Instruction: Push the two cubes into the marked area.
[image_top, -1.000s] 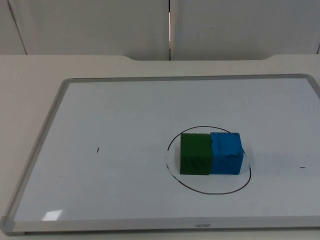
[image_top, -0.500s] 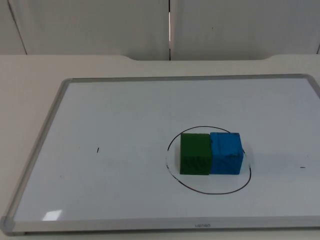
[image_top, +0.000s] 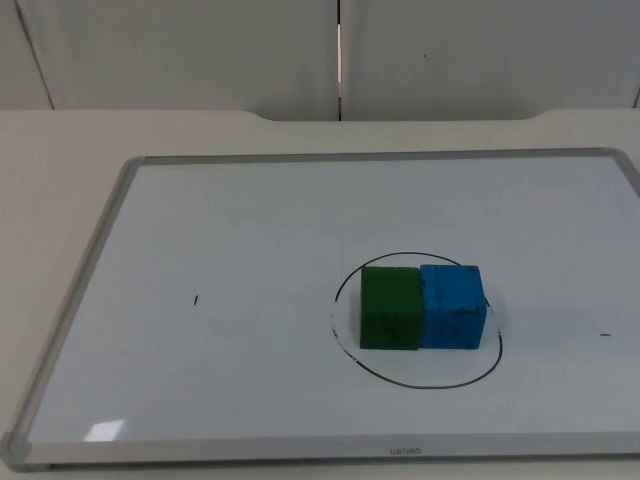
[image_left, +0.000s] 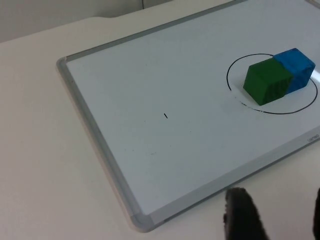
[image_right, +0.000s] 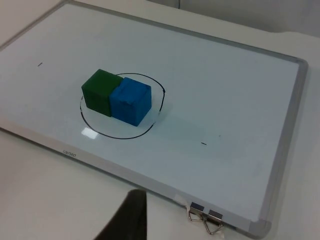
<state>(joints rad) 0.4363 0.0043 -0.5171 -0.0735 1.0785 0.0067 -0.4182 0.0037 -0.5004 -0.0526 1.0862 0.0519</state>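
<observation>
A green cube (image_top: 390, 306) and a blue cube (image_top: 452, 305) stand side by side, touching, on the whiteboard (image_top: 250, 220). Both sit inside the black drawn circle (image_top: 420, 385), the blue cube close to its right edge. In the left wrist view the green cube (image_left: 266, 81) and blue cube (image_left: 297, 68) lie far from my left gripper (image_left: 280, 215), which hangs open over the bare table off the board's corner. My right gripper (image_right: 131, 217) hovers over the table beyond the board's long edge, well apart from the green cube (image_right: 100, 91) and blue cube (image_right: 131, 100).
The whiteboard has a raised grey frame (image_top: 75, 300) all round. Two short pen marks (image_top: 196, 299) (image_top: 604, 335) lie on it. Metal binder clips (image_right: 205, 220) grip the frame near my right gripper. Beige table (image_top: 60, 140) surrounds the board; the partition wall stands behind.
</observation>
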